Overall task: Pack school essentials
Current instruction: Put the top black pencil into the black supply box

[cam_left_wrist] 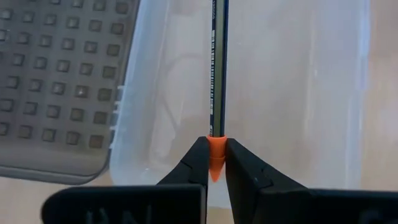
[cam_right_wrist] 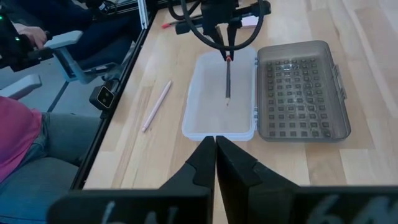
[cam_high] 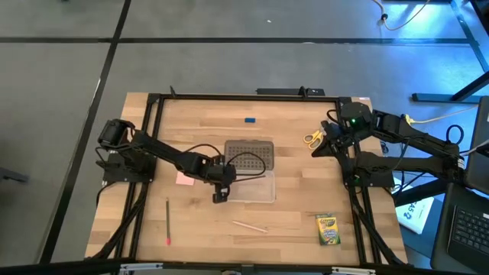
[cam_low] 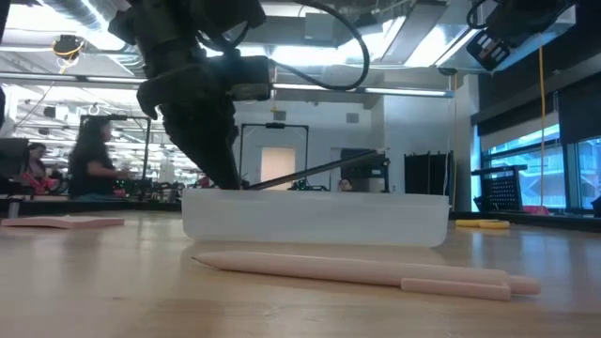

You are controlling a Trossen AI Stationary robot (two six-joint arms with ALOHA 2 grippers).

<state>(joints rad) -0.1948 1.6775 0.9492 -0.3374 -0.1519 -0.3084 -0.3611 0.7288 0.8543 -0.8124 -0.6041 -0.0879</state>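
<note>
your left gripper (cam_left_wrist: 216,163) is closed on a dark pencil (cam_left_wrist: 217,68) by its orange end, tip slanting up over the open clear case (cam_high: 256,187); nothing visible inside. your right gripper (cam_right_wrist: 215,155), fingers together and empty, waits near the scissors (cam_high: 312,138), while the crayon box (cam_high: 328,228) lies on the table.

Pencil's (cam_left_wrist: 218,68) far end cut off

Light wood table (cam_high: 199,221) with black frame on grey floor (cam_high: 61,76); open hall behind with exposed ceiling ducts (cam_low: 84,14), strip lights; windows (cam_low: 549,174) at right; seated person (cam_low: 92,160) far back; cables (cam_high: 397,19).
</note>
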